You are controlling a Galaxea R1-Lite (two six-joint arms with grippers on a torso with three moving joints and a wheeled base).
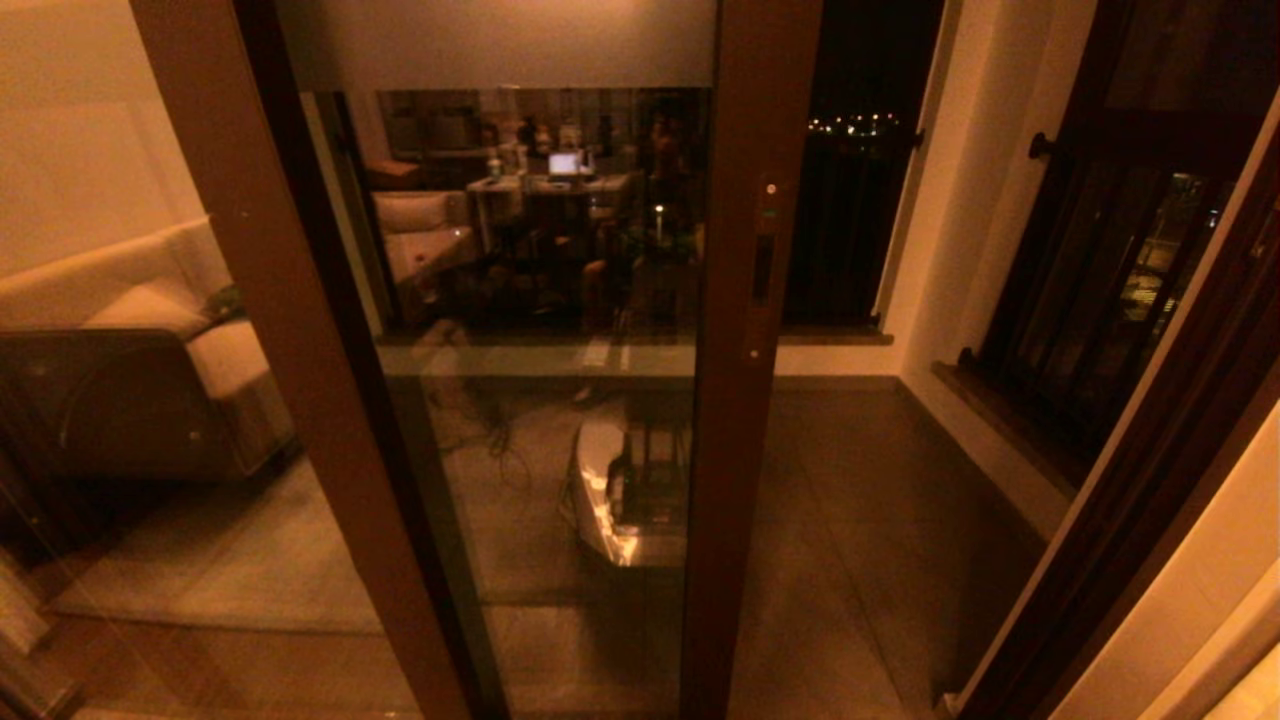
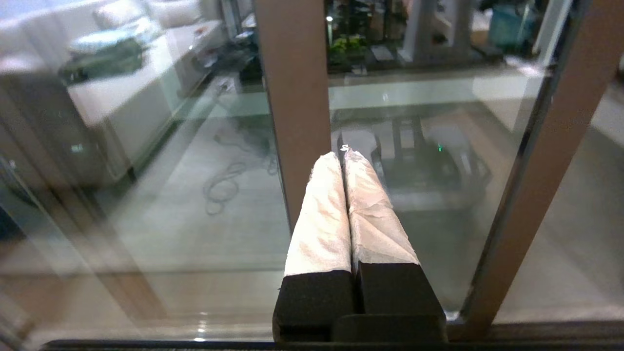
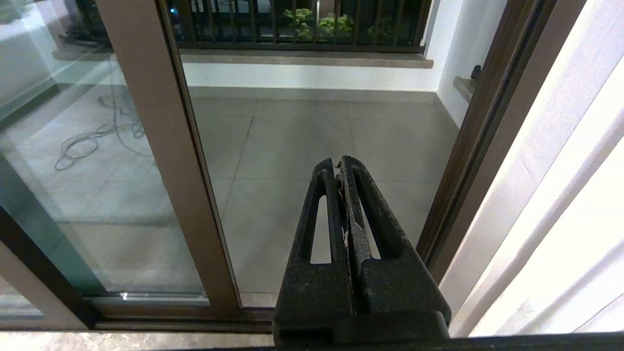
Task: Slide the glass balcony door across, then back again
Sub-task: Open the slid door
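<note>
While the glass balcony door [image 1: 560, 330] stands partway across the opening, its handle stile [image 1: 745, 300] sits near the middle of the head view, with open doorway and balcony floor [image 1: 860, 500] to its right. Neither arm shows in the head view, and neither touches the door. Seen from its wrist camera, the left pincer [image 2: 344, 150] has its white-wrapped fingers [image 2: 324, 214] pressed together, holding nothing, pointing at a brown stile low down. The right pincer [image 3: 339, 161] is likewise together and empty, aimed at the balcony floor through the open gap, with the door's edge stile [image 3: 161, 146] to one side and the fixed door frame [image 3: 482, 122] to the other.

Judging by this, the slide is either not begun or paused with no contact made. To do the step well, the working pincer should rise to the dark recessed handle slot [image 1: 763, 268] and hook a fingertip inside it, or press flat against the stile edge. Push parallel to the track, steadily, not toward the glass, so the panel does not bind or the fingers slip off the narrow recess
</note>
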